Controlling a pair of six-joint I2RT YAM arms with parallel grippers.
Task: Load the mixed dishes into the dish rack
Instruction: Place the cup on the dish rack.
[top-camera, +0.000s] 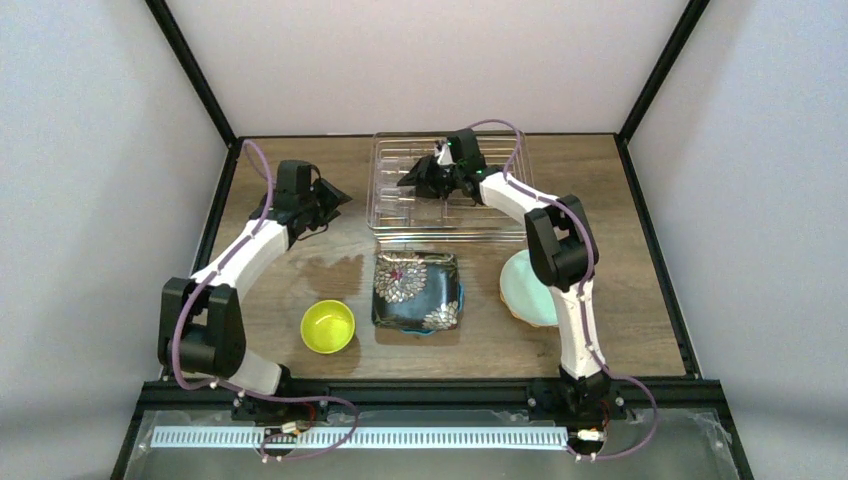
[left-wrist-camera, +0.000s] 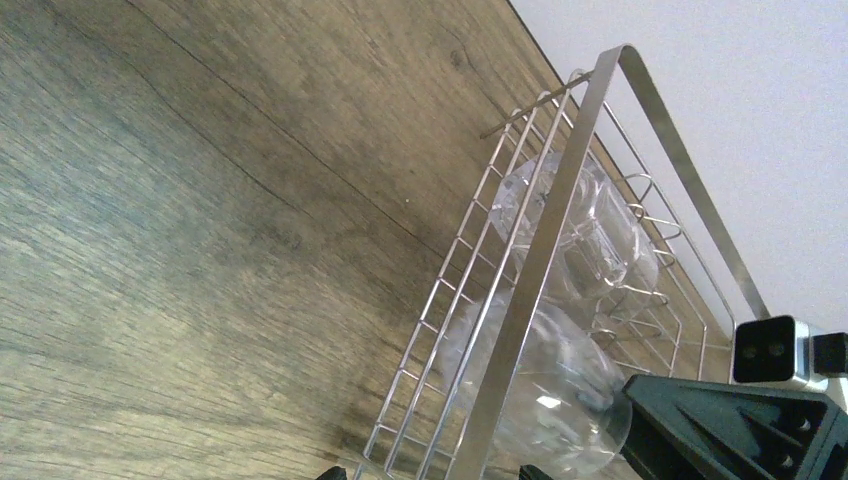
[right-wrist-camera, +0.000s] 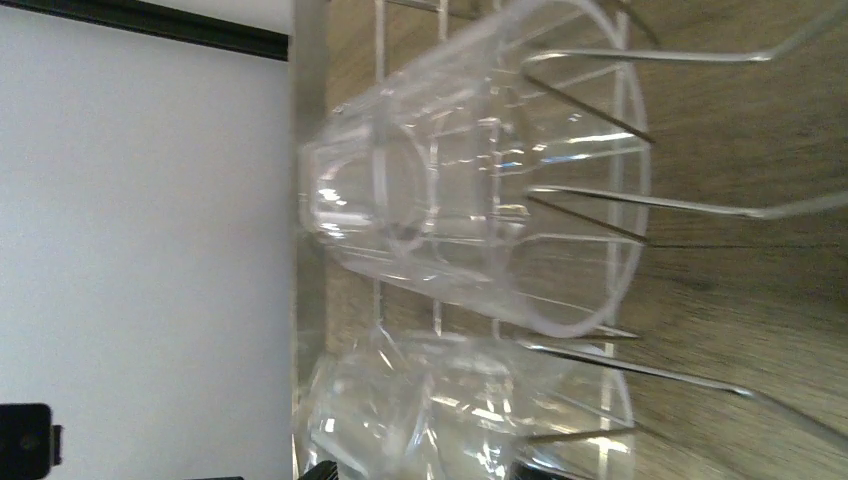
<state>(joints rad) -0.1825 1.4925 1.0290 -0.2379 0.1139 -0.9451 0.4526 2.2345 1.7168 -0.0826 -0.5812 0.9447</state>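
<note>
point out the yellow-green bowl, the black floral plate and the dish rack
yellow-green bowl (top-camera: 328, 327), top view, centre of inside
black floral plate (top-camera: 417, 291), top view, middle of face
dish rack (left-wrist-camera: 535, 270), left wrist view, flat rim band

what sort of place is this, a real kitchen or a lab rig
Probably a lab test booth, not a kitchen: a black frame and plain white walls box in a wooden table that holds two robot arms and a dish rack.
</note>
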